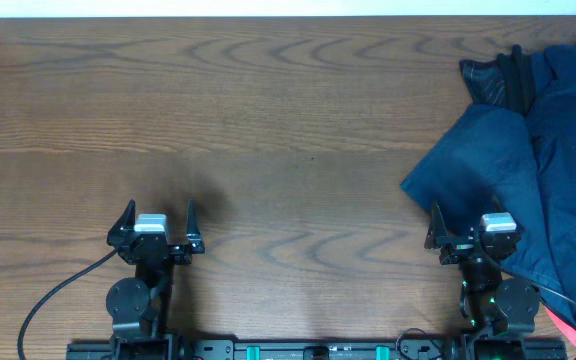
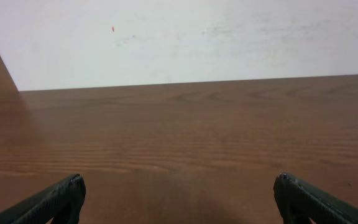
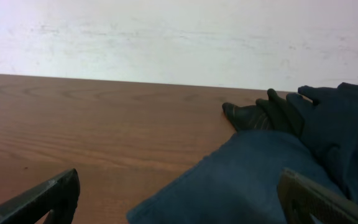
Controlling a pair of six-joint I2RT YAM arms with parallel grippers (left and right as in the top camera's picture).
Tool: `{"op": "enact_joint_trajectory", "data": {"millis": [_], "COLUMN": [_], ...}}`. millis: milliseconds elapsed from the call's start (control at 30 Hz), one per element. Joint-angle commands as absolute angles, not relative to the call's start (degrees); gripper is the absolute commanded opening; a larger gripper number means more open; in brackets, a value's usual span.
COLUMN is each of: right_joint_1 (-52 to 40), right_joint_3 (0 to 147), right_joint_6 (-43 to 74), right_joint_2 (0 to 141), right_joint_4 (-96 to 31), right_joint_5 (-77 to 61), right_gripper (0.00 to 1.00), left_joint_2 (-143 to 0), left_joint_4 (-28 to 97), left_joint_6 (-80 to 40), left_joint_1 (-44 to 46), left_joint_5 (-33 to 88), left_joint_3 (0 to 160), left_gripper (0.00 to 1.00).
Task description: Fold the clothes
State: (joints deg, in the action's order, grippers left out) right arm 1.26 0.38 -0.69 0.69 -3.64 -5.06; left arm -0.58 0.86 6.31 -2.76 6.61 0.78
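A heap of dark navy clothes point(image 1: 548, 150) lies crumpled at the right side of the wooden table point(image 1: 268, 120), running off the right edge of the overhead view. In the right wrist view the navy fabric point(image 3: 272, 168) fills the lower right, just ahead of the fingers. My right gripper point(image 1: 473, 222) is open and empty at the near right, with its right finger over the heap's edge. My left gripper point(image 1: 158, 222) is open and empty at the near left, far from the clothes. In the left wrist view only bare wood lies between its fingers point(image 2: 179, 199).
A white wall point(image 2: 179, 37) rises behind the table's far edge. A darker ribbed or mesh part point(image 1: 488, 80) of the heap lies at the far right. A small red thing point(image 1: 566, 325) shows at the lower right corner. Cables trail by both arm bases.
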Motion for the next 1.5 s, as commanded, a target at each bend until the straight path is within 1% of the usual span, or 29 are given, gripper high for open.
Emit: {"op": "enact_joint_trajectory", "data": {"millis": [0, 733, 933, 1000, 1100, 1167, 1300, 1467], "right_joint_1": [0.7, 0.7, 0.7, 0.7, 0.7, 0.7, 0.7, 0.7], "right_joint_3": [0.3, 0.3, 0.3, 0.3, 0.3, 0.7, 3.8, 11.0], "right_joint_6": [-1.4, -1.3, 4.1, 5.8, 6.9, 8.0, 8.1, 8.1], "right_joint_2": [0.3, 0.3, 0.3, 0.3, 0.5, 0.7, 1.9, 7.3], "right_joint_4": [-3.9, -3.7, -3.6, -3.7, -3.7, -4.4, -10.0, -17.2], "right_joint_5": [-4.5, -6.4, -6.5, -6.5, -6.5, -6.5, -4.8, -0.4], "right_gripper": [0.99, 0.99, 0.99, 0.99, 0.99, 0.99, 0.99, 0.99], "left_joint_2": [-0.2, -0.2, -0.2, -0.2, -0.2, -0.2, -0.7, -4.8], "left_joint_4": [3.4, 3.4, 3.4, 3.4, 3.4, 3.6, 5.7, 14.4], "left_joint_6": [7.3, 7.3, 7.2, 5.4, -3.1, -6.4, -8.3, -8.5], "left_joint_1": [-2.4, -2.4, -2.4, -2.4, -2.4, -2.4, -2.4, -2.4], "left_joint_5": [7.2, 7.3, 7.3, 7.3, 7.5, 9.6, 14.9, 15.9], "left_joint_3": [0.2, 0.2, 0.2, 0.2, 0.3, 0.6, 3.0, 10.0], "left_gripper": [0.98, 0.98, 0.98, 0.98, 0.98, 0.98, 0.98, 0.98]}}
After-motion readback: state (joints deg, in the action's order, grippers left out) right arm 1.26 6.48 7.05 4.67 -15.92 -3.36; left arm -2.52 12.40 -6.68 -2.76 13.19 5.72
